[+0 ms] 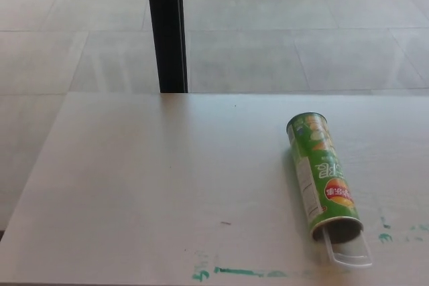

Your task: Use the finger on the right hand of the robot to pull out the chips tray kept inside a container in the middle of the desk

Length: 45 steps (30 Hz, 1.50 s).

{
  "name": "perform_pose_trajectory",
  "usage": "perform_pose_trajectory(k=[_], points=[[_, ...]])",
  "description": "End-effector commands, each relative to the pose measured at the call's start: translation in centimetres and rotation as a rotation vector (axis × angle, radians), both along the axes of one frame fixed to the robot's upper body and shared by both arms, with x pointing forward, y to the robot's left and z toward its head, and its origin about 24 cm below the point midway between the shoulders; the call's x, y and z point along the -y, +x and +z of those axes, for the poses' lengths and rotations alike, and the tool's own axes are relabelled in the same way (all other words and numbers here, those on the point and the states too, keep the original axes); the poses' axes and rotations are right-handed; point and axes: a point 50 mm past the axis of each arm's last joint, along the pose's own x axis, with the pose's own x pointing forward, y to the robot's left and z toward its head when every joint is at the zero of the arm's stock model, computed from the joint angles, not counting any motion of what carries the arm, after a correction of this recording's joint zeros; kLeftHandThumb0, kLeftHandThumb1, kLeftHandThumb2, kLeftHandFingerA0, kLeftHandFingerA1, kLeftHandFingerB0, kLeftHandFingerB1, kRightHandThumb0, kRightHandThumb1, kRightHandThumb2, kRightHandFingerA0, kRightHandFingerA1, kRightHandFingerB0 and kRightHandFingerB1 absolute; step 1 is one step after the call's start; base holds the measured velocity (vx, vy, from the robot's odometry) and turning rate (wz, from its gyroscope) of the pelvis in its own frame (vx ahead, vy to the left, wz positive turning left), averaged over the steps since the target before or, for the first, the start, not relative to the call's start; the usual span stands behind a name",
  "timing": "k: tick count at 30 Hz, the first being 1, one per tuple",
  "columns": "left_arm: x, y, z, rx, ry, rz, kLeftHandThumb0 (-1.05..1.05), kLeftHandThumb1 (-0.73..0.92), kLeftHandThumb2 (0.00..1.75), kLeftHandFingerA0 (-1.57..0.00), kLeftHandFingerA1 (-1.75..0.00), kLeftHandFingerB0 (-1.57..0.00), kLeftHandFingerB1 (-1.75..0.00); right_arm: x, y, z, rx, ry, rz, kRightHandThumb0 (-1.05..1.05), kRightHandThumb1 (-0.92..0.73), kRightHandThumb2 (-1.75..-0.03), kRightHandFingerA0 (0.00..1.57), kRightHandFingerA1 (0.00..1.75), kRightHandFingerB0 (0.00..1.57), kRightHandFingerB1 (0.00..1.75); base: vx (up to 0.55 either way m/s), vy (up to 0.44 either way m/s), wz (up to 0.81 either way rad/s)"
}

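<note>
A green chips can (320, 173) lies on its side on the pale desk (154, 179), right of the middle, with its open mouth facing the near edge. A clear plastic tray (350, 252) sticks a short way out of that mouth and rests on the desk. The part of the tray inside the can is hidden. Neither of my hands shows in the head view.
A black post (166, 28) stands behind the desk's far edge, over a tiled floor (301, 38). Green paint smears (241, 272) mark the desk near its front edge, with more such marks (385, 236) right of the can.
</note>
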Motion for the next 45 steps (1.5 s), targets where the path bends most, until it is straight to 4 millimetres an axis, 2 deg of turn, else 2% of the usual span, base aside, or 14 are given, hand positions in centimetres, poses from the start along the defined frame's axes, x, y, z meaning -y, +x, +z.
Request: perform_pose_trajectory(k=[1, 2, 3, 4, 6, 7, 13, 17, 20, 25, 29, 31, 36, 45], points=[[-1.1, -0.6, 0.6, 0.003, -0.019, 0.021, -0.69, 0.73, 0.62, -0.39, -0.66, -0.32, -0.44, -4.4, 3.0, 6.3, 0.142, -0.051, 0.188, -0.52, -0.45, -0.84, 0.85, 0.69, 0.48, 0.53, 0.0, 0.0, 0.0], [-1.1, -0.7, 0.6, -0.004, 0.003, 0.012, -0.7, 0.73, 0.62, -0.41, -0.67, -0.34, -0.43, -5.9, 3.9, 6.9, 0.126, -0.096, 0.255, -0.4, -0.58, -0.58, 0.92, 0.66, 0.5, 0.36, 0.0, 0.0, 0.0], [-1.1, -0.7, 0.6, -0.013, 0.007, 0.012, -0.72, 0.57, 0.98, -0.43, -0.69, -0.28, -0.52, -7.1, 4.3, 7.1, 0.124, -0.102, 0.293, -0.36, -0.58, -0.59, 0.91, 0.69, 0.46, 0.37, 0.0, 0.0, 0.0], [-1.1, -0.8, 0.6, -0.017, 0.008, 0.003, -0.7, 0.73, 0.62, -0.39, -0.65, -0.32, -0.41, -8.1, 4.6, 7.2, 0.106, -0.118, 0.335, -0.3, -0.61, -0.58, 0.85, 0.7, 0.42, 0.37, 0.0, 0.0, 0.0], [-1.3, -0.9, 0.5, -0.019, 0.002, 0.002, -0.7, 0.73, 0.62, -0.39, -0.66, -0.3, -0.39, -8.9, 5.0, 6.9, 0.083, -0.165, 0.393, -0.23, -0.65, -0.59, 0.78, 0.75, 0.35, 0.38, 0.0, 0.0, 0.0], [-1.3, -1.0, 0.5, -0.017, -0.009, 0.011, -0.7, 0.72, 0.62, -0.39, -0.66, -0.3, -0.38, -10.3, 5.5, 6.4, 0.028, -0.204, 0.436, -0.21, -0.66, -0.59, 0.75, 0.71, 0.32, 0.36, 0.0, 0.0, 0.0], [-1.3, -1.2, 0.4, -0.04, 0.004, -0.008, -0.71, 0.72, 0.62, -0.35, -0.66, -0.29, -0.39, -14.3, 6.7, 4.3, -0.088, -0.239, 0.566, -0.22, -0.6, -0.57, 0.85, 0.84, 0.38, 0.4, 0.0, 0.0, 0.0], [-1.5, -1.3, 0.3, -0.057, 0.007, 0.002, -0.7, 0.72, 0.61, -0.37, -0.65, -0.32, -0.41, -15.8, 7.2, 2.6, -0.178, -0.26, 0.623, -0.19, -0.6, -0.57, 0.84, 1.06, 0.38, 0.4, 0.0, 0.0, 0.0], [-1.5, -1.4, 0.3, -0.063, 0.018, -0.002, -0.69, 0.72, 0.62, -0.38, -0.66, -0.34, -0.42, -16.5, 7.7, 1.9, -0.216, -0.297, 0.659, -0.22, -0.59, -0.57, 0.86, 1.11, 0.39, 0.4, 0.0, 0.0, 0.0], [-1.6, -1.4, 0.3, -0.058, 0.013, 0.008, -0.7, 0.73, 0.62, -0.36, -0.69, -0.32, -0.44, -18.1, 8.4, 0.8, -0.283, -0.332, 0.726, -0.25, -0.58, -0.57, 0.84, 1.05, 0.42, 0.4, 0.0, 0.0, 0.0], [-1.5, -1.3, 0.3, -0.063, 0.022, -0.006, -0.69, 0.73, 0.62, -0.37, -0.67, -0.33, -0.44, -18.6, 8.7, 0.0, -0.321, -0.369, 0.742, -0.2, -0.57, -0.57, 0.89, 1.12, 0.45, 0.41, 0.0, 0.0, 0.0], [-1.6, -1.2, 0.4, -0.06, 0.012, 0.004, -0.68, 0.73, 0.62, -0.37, -0.66, -0.33, -0.44, -18.7, 9.0, -0.7, -0.342, -0.401, 0.755, -0.17, -0.57, -0.57, 0.92, 1.23, 0.47, 0.42, 0.0, 0.0, 0.0], [-1.7, -1.2, 0.4, -0.054, 0.006, 0.003, -0.7, 0.72, 0.62, -0.37, -0.71, -0.32, -0.45, -18.6, 9.5, -1.4, -0.386, -0.445, 0.744, -0.14, -0.57, -0.57, 0.87, 1.29, 0.51, 0.43, 0.0, 0.0, 0.0], [-1.8, -1.0, 0.4, -0.065, 0.013, 0.009, -0.67, 0.73, 0.62, -0.37, -0.62, -0.33, -0.41, -19.4, 9.4, -2.0, -0.444, -0.517, 0.852, -0.06, -0.61, -0.6, 0.74, 1.4, 0.54, 0.49, 0.0, 0.0, 0.0]])
